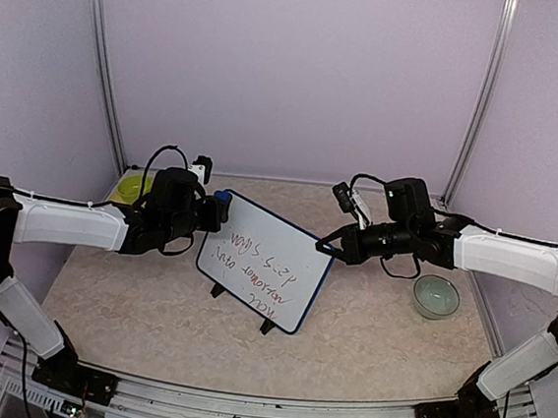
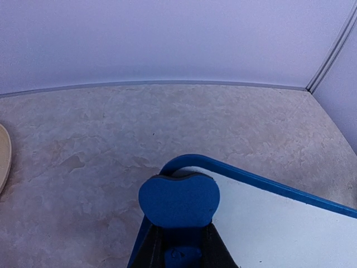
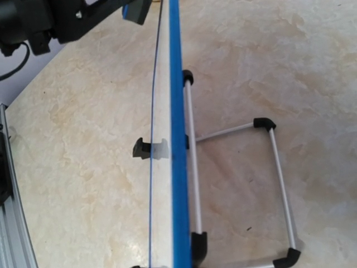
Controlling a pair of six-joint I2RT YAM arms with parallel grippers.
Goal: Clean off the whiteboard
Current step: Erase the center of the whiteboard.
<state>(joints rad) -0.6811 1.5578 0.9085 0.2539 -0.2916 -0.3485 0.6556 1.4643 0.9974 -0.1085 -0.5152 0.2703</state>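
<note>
Scrawl on the whiteboard (image 1: 266, 263) is illegible; left gripper (image 2: 181, 248) clamps a blue eraser (image 2: 178, 201) at its corner; right gripper (image 1: 332, 244), near a green bowl (image 1: 436, 296), closure untellable

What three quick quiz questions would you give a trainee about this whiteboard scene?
1. True or false: the whiteboard is already wiped blank.
2. What does the left gripper hold? A: a marker. B: a blue block. C: a cloth.
3. Fill in: seen from above, the pale green bowl sits on the table to the robot's ____ of the whiteboard.

Key: 1 false, handwriting is on it; 2 B; 3 right.
</note>
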